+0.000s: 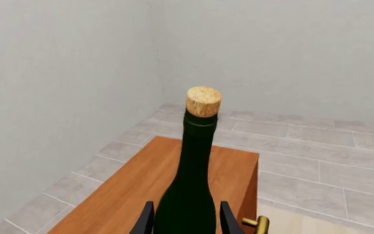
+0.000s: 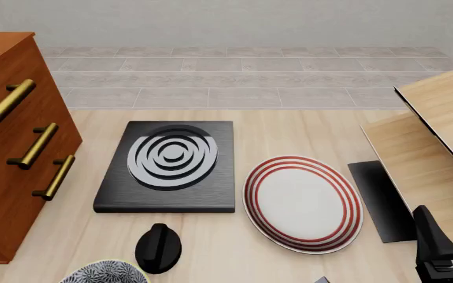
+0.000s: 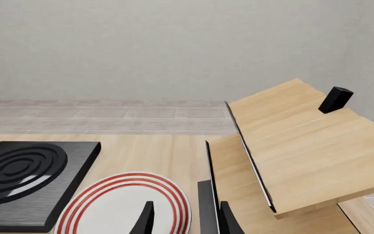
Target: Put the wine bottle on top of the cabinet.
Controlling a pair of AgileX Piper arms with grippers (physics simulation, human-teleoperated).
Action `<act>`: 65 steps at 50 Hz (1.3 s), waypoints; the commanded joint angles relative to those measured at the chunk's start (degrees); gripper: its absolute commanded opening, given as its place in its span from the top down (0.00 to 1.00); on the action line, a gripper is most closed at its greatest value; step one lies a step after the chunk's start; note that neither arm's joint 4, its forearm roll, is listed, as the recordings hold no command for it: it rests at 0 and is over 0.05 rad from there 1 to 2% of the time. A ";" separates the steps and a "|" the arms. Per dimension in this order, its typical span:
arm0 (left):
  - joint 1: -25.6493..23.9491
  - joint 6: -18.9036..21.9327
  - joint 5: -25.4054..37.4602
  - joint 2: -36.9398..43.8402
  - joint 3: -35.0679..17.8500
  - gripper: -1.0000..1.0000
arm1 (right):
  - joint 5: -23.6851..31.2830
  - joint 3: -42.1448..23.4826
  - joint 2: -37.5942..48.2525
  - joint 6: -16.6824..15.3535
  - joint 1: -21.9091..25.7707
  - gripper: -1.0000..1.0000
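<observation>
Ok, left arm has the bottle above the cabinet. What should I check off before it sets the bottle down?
1. Left end effector shut on the wine bottle: ok, fingers on both sides of the body.
2. Bottle upright: ok, cork on top.
3. Bottle over the cabinet top: ok in the left wrist view.
4. Landing spot free of other things: ok for the part that shows.
5. Gap between bottle base and cabinet top: cannot tell, base hidden.
6. Right end effector out of the way: ok, near the plate, holding nothing.
</observation>
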 commanded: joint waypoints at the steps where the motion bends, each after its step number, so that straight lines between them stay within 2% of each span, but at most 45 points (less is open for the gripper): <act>1: -0.85 0.28 2.63 -2.55 -1.22 0.00 | 0.00 0.00 -0.01 -0.01 -0.01 0.00; 33: -1.55 0.86 8.09 -6.92 -5.17 0.00 | 0.00 0.00 0.01 0.00 0.00 0.00; 50: -1.71 0.15 11.21 -10.07 -6.22 0.00 | -0.01 0.00 0.01 0.00 0.01 0.00; 65: -4.33 -1.58 16.25 -15.69 -7.64 0.00 | 0.00 0.00 0.00 0.00 0.00 0.00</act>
